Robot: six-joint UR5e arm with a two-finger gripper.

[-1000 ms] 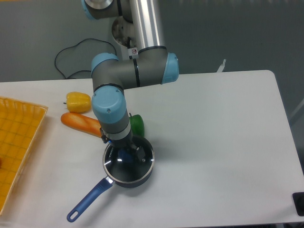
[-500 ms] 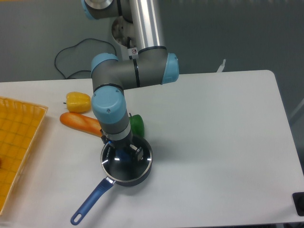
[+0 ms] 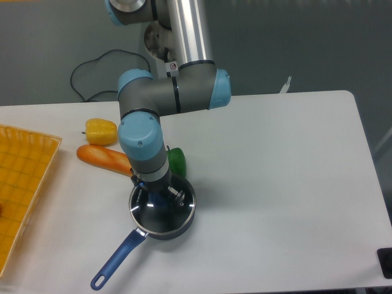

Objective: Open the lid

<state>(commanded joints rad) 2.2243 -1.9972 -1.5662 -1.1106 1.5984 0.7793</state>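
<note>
One risk we judge: our claw sits down at the blue knob of the lid, which rests on the saucepan at the table's near left; an off-centre grip could drag the pan. Whether the claw pinches the knob we cannot tell. We cannot see inside the pan.
</note>
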